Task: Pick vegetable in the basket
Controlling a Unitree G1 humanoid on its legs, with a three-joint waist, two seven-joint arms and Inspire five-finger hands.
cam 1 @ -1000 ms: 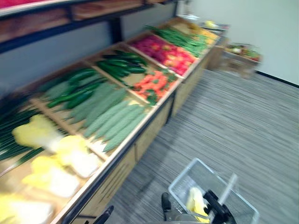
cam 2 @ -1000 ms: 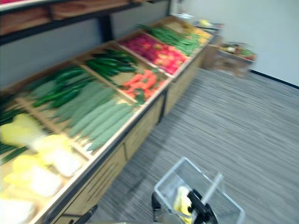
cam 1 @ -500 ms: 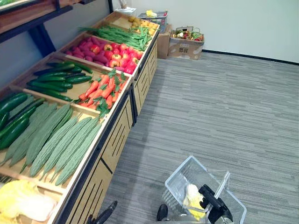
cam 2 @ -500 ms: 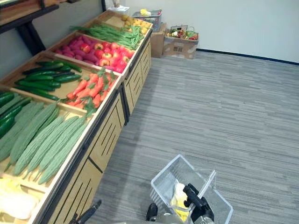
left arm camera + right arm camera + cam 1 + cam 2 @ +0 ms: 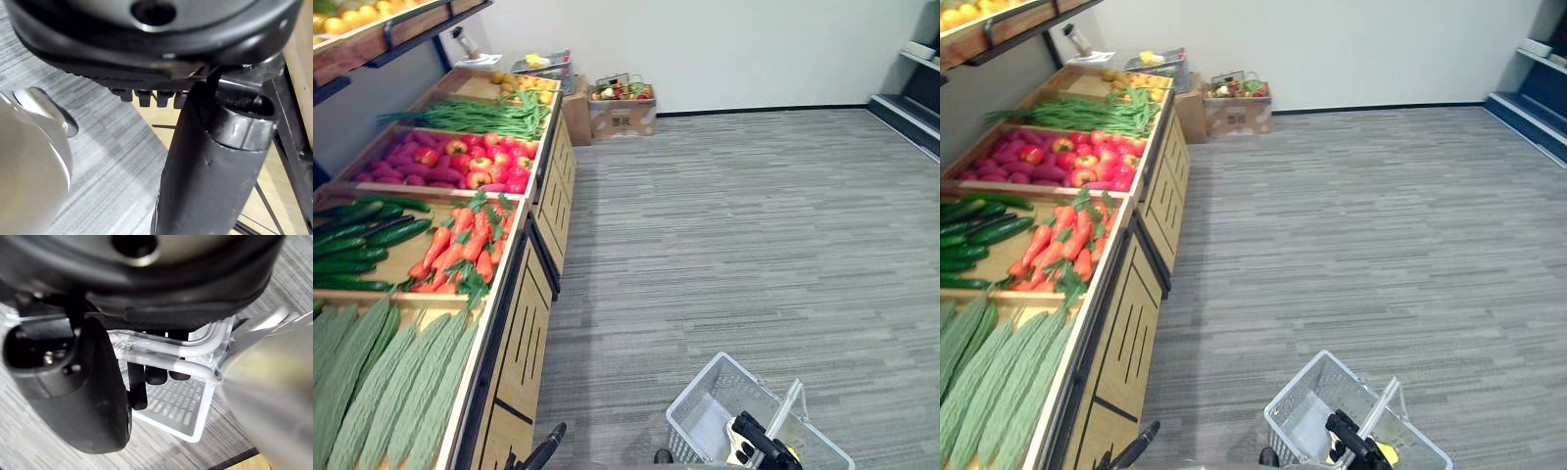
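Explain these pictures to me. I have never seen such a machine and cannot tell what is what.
A two-armed humanoid robot stands in a shop aisle. Two pictures come from cameras in its head, looking down; two from cameras on its wrists, so its dark hands loom large there. On its left a wooden stand holds carrots, cucumbers, red vegetables, green beans and long pale gourds. The right hand has fingers curled round the handle of a white basket; something yellow shows inside. The left hand shows low beside the stand.

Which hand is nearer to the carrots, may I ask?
Left. The left hand hangs by the display stand holding the carrots; the right hand grips the basket handle, farther right.
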